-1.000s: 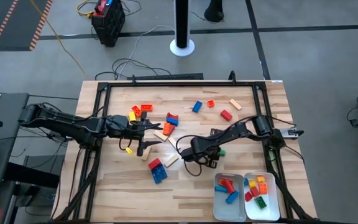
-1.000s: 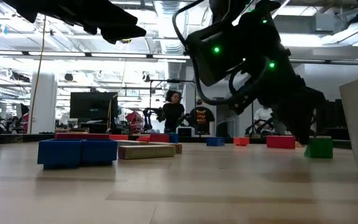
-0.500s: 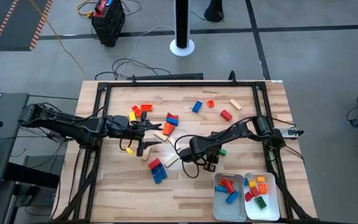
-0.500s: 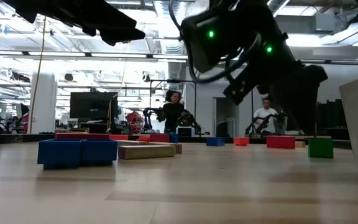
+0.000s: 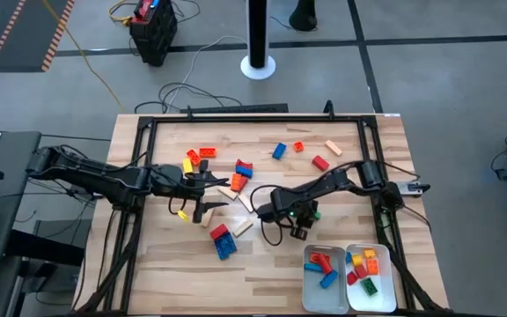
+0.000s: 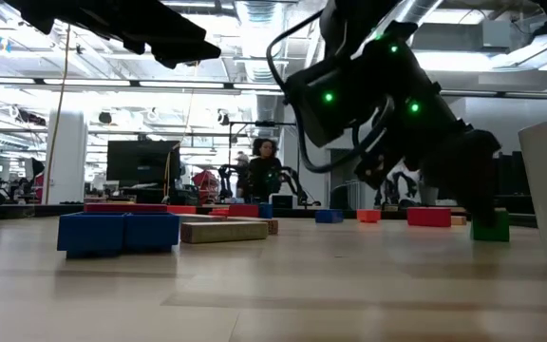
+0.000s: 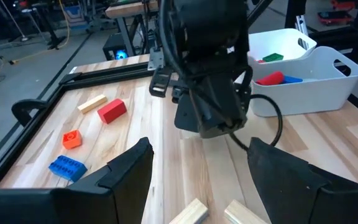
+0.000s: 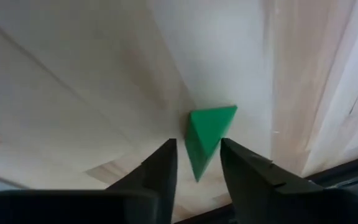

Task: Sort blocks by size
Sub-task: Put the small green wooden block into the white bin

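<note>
Right now the green block [image 8: 207, 138] is sitting on the wooden table [image 5: 262, 260], just ahead of the right gripper [image 8: 197, 163]. In the right wrist view the two dark fingers [image 8: 160, 168] are standing a little apart, one on each side of the block's near corner, but they are not squeezing it. From above, the right gripper [image 5: 299, 220] is covering most of the block, so only a small green bit is peeking out beside it.

The low view is showing the green block [image 6: 490, 226] resting flat on the table, with the dark arm blocking much of the room behind it. Only this view is showing a person far back in the room.

The left gripper [image 5: 202, 198] is hanging over the middle of the table with its fingers wide apart and nothing between them. Its wrist camera is showing the two white trays [image 7: 303, 74] with blocks inside, though some of those blocks are hidden behind the tray walls. Other blocks [image 5: 236, 172] are lying scattered across the table.

Compared with a second ago, the right gripper is sitting closer to the green block, and its fingers are standing nearer together. The left arm is staying where it was.
</note>
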### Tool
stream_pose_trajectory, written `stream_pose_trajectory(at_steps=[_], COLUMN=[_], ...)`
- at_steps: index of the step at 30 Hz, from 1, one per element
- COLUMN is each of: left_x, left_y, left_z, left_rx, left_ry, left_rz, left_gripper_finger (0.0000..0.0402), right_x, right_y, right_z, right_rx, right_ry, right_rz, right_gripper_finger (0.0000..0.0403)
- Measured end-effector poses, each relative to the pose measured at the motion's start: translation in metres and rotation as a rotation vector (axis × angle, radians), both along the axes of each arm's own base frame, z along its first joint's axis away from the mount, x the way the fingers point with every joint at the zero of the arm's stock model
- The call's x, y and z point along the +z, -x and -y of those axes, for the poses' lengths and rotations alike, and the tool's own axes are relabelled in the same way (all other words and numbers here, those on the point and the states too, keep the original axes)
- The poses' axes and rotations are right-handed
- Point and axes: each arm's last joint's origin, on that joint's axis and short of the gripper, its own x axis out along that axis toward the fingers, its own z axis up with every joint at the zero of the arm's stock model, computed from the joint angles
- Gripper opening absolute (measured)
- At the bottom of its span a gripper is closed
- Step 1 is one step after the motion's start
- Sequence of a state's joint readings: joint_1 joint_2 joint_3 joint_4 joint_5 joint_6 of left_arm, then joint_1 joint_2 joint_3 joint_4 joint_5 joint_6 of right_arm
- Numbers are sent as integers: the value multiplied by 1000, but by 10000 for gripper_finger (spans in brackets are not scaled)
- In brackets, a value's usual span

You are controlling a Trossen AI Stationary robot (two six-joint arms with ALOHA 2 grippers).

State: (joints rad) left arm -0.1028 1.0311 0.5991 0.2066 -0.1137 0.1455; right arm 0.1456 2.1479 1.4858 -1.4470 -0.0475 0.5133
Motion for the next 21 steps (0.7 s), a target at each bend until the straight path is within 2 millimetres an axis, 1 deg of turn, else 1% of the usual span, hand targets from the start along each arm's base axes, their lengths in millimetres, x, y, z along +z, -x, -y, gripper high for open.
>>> stream_pose_trajectory(at_steps=[8,11,16,18,21], left_x=[0,0,0,0,0], left_y=[0,0,0,0,0], left_z=[0,0,0,0,0], left_rx=[0,0,-2,-2,-1], left_ry=[0,-1,-8,-8,-7], left_rz=[0,0,0,0,-1], left_gripper_finger=[250,249,249,249,249], right_x=[-8,-6,2,9,26], right_y=[7,9,10,11,12], right_z=[8,8,8,6,2], right_rx=[21,35,63,68,56], right_ry=[-15,-23,6,15,28], right_rz=[-42,-54,-109,-110,-49], right_gripper_finger=[44,14,10,10,10])
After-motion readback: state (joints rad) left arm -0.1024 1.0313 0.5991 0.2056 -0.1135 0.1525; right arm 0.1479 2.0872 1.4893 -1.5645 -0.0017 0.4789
